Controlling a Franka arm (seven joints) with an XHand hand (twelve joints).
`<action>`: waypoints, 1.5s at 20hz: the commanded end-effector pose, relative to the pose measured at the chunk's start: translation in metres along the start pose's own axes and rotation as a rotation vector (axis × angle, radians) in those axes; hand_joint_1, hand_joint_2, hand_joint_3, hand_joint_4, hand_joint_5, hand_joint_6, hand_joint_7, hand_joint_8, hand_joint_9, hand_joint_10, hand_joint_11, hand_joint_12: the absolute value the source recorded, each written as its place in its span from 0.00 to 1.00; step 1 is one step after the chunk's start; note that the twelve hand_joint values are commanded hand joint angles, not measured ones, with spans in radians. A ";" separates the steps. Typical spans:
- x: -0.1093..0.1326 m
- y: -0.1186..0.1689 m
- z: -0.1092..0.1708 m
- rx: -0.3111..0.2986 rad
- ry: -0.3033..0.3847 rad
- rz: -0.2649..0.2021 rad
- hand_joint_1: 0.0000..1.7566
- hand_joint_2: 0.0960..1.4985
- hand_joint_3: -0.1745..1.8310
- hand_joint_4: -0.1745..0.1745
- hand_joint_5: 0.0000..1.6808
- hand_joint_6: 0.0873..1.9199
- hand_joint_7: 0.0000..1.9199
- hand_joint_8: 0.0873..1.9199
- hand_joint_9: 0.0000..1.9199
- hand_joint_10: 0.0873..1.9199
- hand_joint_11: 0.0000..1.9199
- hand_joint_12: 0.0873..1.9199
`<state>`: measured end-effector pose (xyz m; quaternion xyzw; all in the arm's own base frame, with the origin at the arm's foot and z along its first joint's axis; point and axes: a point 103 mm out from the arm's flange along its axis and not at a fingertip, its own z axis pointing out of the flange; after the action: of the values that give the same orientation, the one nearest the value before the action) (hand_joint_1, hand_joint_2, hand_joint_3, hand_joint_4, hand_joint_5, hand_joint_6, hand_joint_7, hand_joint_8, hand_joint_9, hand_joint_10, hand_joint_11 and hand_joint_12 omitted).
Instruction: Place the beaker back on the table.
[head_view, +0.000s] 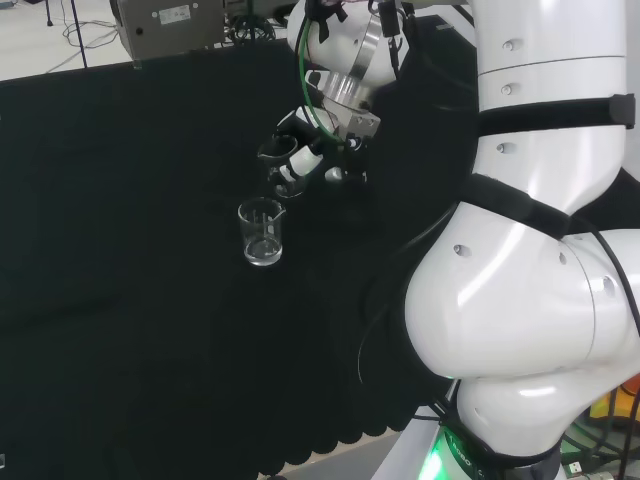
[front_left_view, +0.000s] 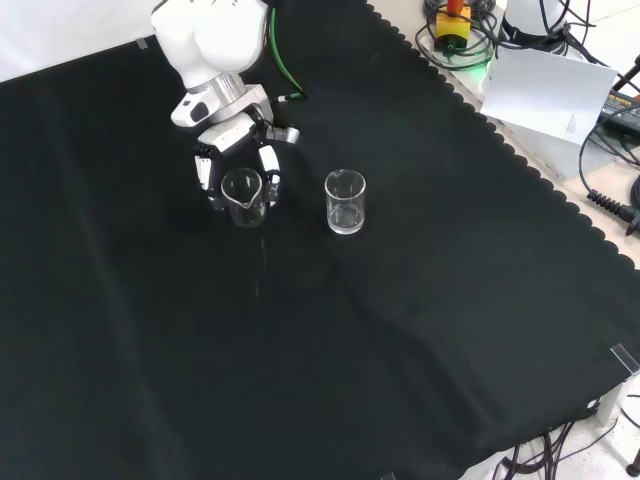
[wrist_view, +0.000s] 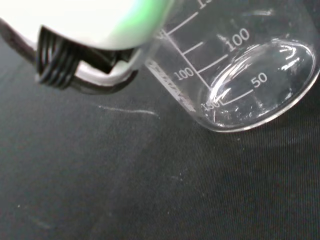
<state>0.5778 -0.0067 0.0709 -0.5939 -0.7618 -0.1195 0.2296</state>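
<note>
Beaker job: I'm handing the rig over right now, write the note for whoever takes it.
Robot hand: fingers curled round a clear beaker, held upright.
Things: a second clear beaker stands apart to its right in the front view, on the black cloth.
Done: held beaker is low over the cloth; the wrist view shows its base close to the fabric, contact unclear.
Left: set it down, open the fingers, withdraw.

2 clear glass beakers (front_left_view: 243, 197) (front_left_view: 345, 201), 1 hand (front_left_view: 235, 150), 1 black cloth (front_left_view: 330, 340)
</note>
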 end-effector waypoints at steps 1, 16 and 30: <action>-0.006 -0.004 0.003 0.057 0.008 -0.007 0.65 0.34 0.46 0.28 0.33 0.45 0.30 0.38 0.40 0.24 0.31 0.62; 0.002 -0.030 -0.028 0.052 -0.024 -0.013 0.54 0.30 0.45 0.26 0.17 0.10 0.10 0.37 0.17 0.35 0.08 0.73; 0.043 -0.112 -0.117 -0.028 -0.089 0.091 0.50 0.32 0.39 0.26 0.17 0.01 0.04 0.37 0.11 0.39 0.02 0.76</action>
<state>0.5320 -0.0340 0.1601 -0.5998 -0.7679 -0.0941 0.2041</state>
